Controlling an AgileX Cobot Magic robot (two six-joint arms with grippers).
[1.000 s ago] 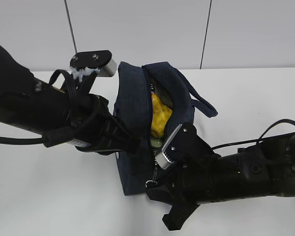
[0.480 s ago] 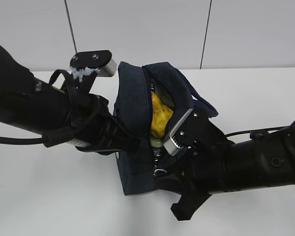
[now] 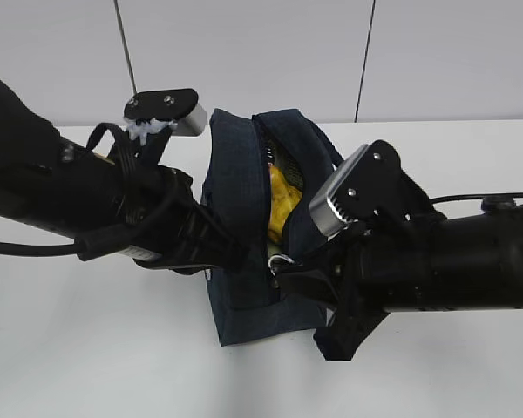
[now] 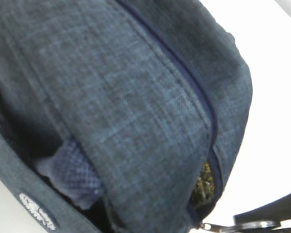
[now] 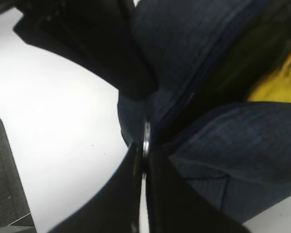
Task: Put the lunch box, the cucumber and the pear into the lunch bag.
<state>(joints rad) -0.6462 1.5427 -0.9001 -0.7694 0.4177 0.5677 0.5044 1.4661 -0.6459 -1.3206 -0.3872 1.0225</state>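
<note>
lunch bag (image 4: 136,111), white logo (image 4: 36,217) unreadable

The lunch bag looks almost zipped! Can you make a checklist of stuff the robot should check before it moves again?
1. Pear inside the lunch bag: ok, its yellow shows through the opening.
2. Cucumber and lunch box inside: cannot tell, only a pale green bit peeks out under the pear.
3. Right gripper holding the zipper ring: ok, the jaws are pinched on it.
4. Left gripper steadying the bag: ok, it is shut on the side fabric.
5. Zipper fully closed: not ok, the bag gapes above the ring.
6. Handle clear of the zipper: ok, it hangs off the far side.
</note>
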